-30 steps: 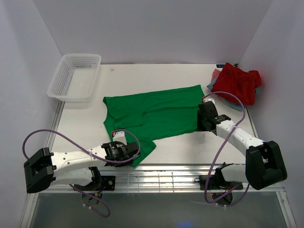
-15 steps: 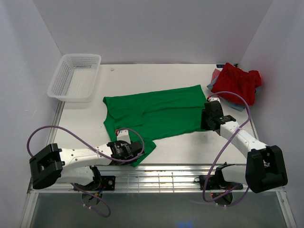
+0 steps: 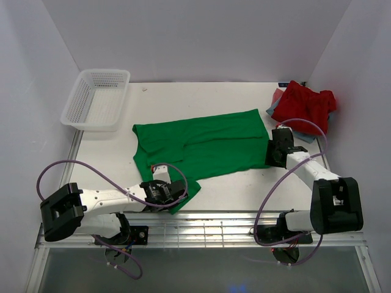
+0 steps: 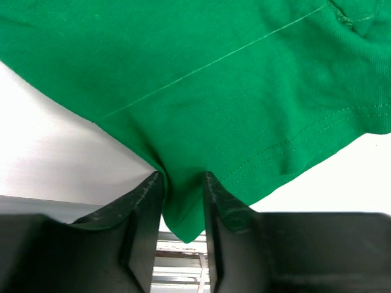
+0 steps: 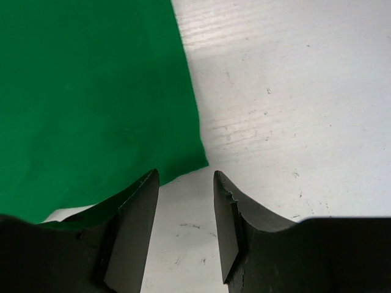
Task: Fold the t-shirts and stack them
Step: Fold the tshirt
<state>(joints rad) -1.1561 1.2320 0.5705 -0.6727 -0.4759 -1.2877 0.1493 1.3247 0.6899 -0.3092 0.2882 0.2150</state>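
Note:
A bright green t-shirt (image 3: 201, 146) lies spread flat mid-table. Its near corner (image 4: 183, 213) sits between the fingers of my left gripper (image 3: 176, 192) (image 4: 183, 183), whose jaws stand apart around the cloth, at the table's front edge. My right gripper (image 3: 272, 154) (image 5: 186, 180) is open and low over bare table, just off the green t-shirt's (image 5: 91, 91) right-hand corner, with nothing between its fingers. A red t-shirt (image 3: 305, 107) lies crumpled at the back right, on top of a blue-grey one (image 3: 276, 99).
A white mesh basket (image 3: 104, 72) stands at the back left. The metal rail of the table's front edge (image 3: 214, 223) runs right under the left gripper. White walls close in on both sides.
The left gripper has slid right along the front edge onto the shirt's near corner, and its jaws have narrowed. The right gripper has drawn back right, off the cloth to the shirt's right edge.

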